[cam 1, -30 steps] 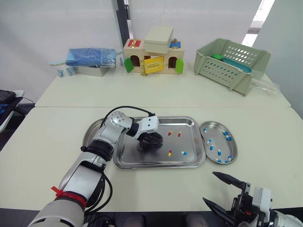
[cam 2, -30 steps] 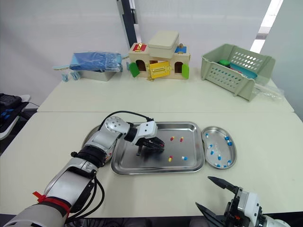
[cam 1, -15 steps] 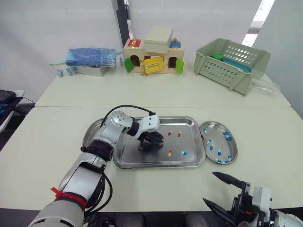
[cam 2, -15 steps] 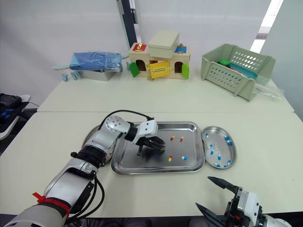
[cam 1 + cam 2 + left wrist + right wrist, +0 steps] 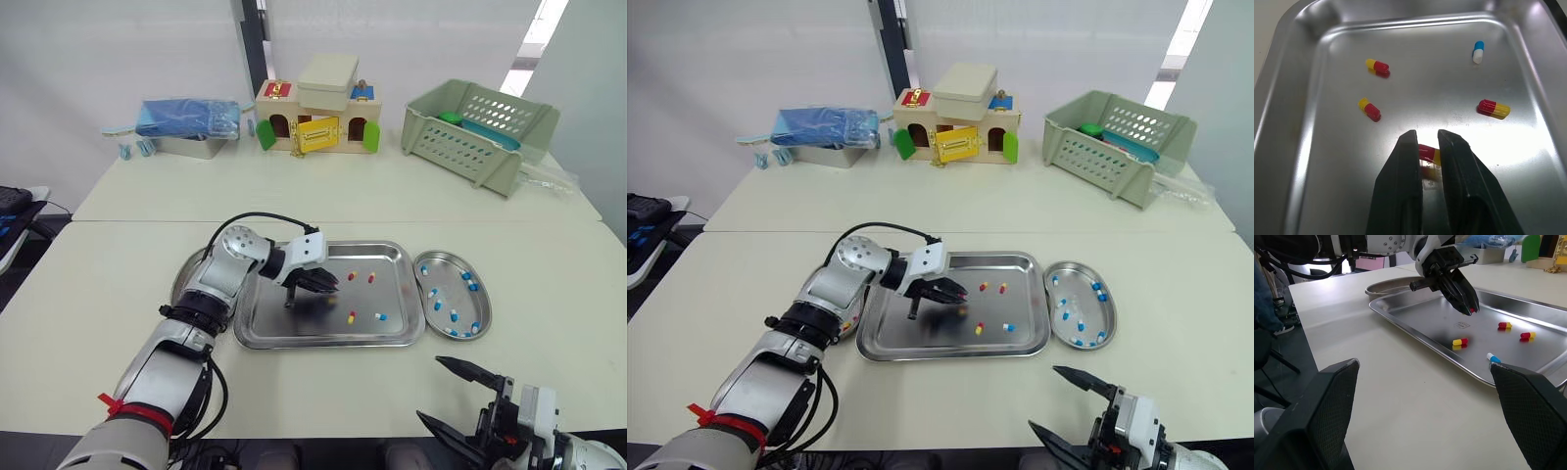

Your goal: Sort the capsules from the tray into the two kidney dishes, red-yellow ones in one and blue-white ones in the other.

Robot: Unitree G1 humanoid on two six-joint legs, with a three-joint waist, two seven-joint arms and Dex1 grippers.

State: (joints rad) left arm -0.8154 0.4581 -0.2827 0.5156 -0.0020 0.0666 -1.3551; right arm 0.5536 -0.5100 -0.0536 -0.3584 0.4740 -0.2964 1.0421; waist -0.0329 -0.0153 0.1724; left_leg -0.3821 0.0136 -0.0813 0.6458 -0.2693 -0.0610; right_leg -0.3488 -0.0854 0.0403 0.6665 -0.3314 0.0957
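Note:
A steel tray (image 5: 323, 342) lies in front of me. My left gripper (image 5: 324, 284) hovers just above its middle, shut on a red-yellow capsule (image 5: 1428, 154) pinched between the fingertips (image 5: 1409, 142). Loose on the tray floor are three red-yellow capsules (image 5: 1377, 66) (image 5: 1370, 108) (image 5: 1493, 108) and one blue-white capsule (image 5: 1478, 51). To the tray's right, a kidney dish (image 5: 482, 304) holds several blue-white capsules (image 5: 454, 315). The other kidney dish (image 5: 186, 277) sits at the tray's left, half hidden by my left arm. My right gripper (image 5: 432, 389) is open, low over the table's near edge.
On the far table stand a blue-wrapped metal box (image 5: 186, 122), a wooden toy house (image 5: 318, 113) and a green plastic basket (image 5: 477, 132). A seam (image 5: 392, 221) divides the two tables. Bare tabletop lies between the tray and my right gripper.
My left gripper has lifted a little off the tray floor, still shut on the capsule. The right gripper has stayed where it was.

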